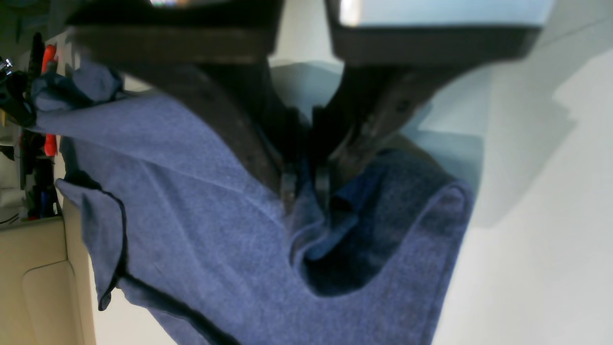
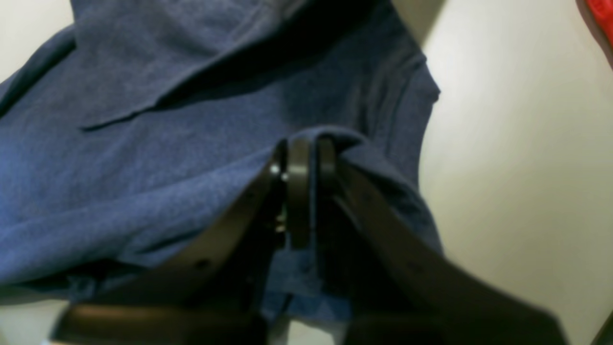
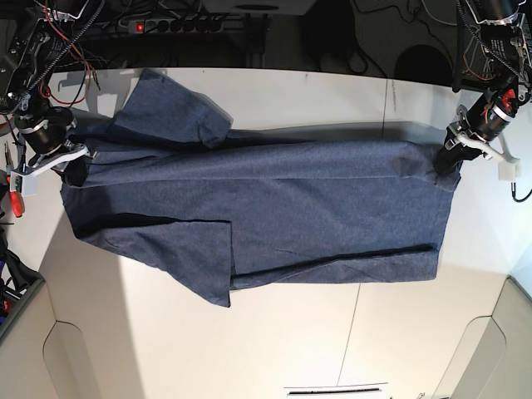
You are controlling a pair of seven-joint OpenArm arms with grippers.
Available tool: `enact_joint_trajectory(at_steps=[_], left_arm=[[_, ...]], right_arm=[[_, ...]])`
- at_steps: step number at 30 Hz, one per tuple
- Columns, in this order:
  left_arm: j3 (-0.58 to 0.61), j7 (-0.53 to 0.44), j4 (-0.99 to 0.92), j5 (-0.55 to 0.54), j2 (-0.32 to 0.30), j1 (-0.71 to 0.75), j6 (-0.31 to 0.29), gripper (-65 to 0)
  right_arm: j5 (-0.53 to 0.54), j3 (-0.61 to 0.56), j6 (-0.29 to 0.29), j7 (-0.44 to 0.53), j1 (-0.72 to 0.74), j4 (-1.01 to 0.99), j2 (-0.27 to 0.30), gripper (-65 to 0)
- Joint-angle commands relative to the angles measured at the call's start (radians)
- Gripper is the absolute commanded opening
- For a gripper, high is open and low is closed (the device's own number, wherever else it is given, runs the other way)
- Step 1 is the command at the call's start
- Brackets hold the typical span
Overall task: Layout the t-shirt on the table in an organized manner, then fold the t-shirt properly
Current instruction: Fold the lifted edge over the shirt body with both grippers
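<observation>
The t-shirt (image 3: 274,208) lies mostly on the table, its held edge stretched wide above it, a sleeve flap drooping near its lower middle. The left gripper (image 1: 305,184) pinches one end's edge with jaws clamped; the right gripper (image 2: 302,158) is likewise closed on the opposite end.

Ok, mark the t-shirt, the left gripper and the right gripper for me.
t-shirt (image 3: 316,208), base view, on its flat middle panel.
left gripper (image 1: 305,184), left wrist view, between its tips clamping cloth.
right gripper (image 2: 301,158), right wrist view, between its tips pinching cloth.
</observation>
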Motion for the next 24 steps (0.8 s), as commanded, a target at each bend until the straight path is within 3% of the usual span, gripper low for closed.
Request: enact_joint_trajectory(at_steps=[1, 7, 15, 19, 22, 24], left_arm=[[-0.006, -0.018, 0.013, -0.045, -0.018, -0.007, -0.016, -65.0], [-0.006, -0.018, 0.013, -0.246, -0.017, -0.013, -0.016, -65.0], [-0.006, -0.047, 0.013, -0.050, -0.017, -0.061, -0.016, -65.0], [-0.006, -0.113, 0.013, 0.057, -0.017, -0.073, 0.070, -65.0], [-0.006, -0.142, 0.013, 0.106, -0.017, -0.077, 0.097, -65.0], [-0.006, -0.146, 0.013, 0.122, -0.017, -0.077, 0.103, -57.9]], right_arm=[[0.004, 0.002, -0.002, 0.026, 0.011, 0.015, 0.013, -65.0], [-0.009, 0.002, -0.002, 0.026, 0.011, 0.015, 0.012, -65.0], [-0.009, 0.002, -0.002, 0.025, 0.011, 0.015, 0.011, -65.0], [-0.009, 0.002, -0.002, 0.025, 0.010, 0.015, 0.011, -65.0], [-0.009, 0.002, -0.002, 0.025, 0.010, 0.015, 0.011, -65.0], [-0.009, 0.002, -0.002, 0.025, 0.010, 0.015, 0.011, -65.0]])
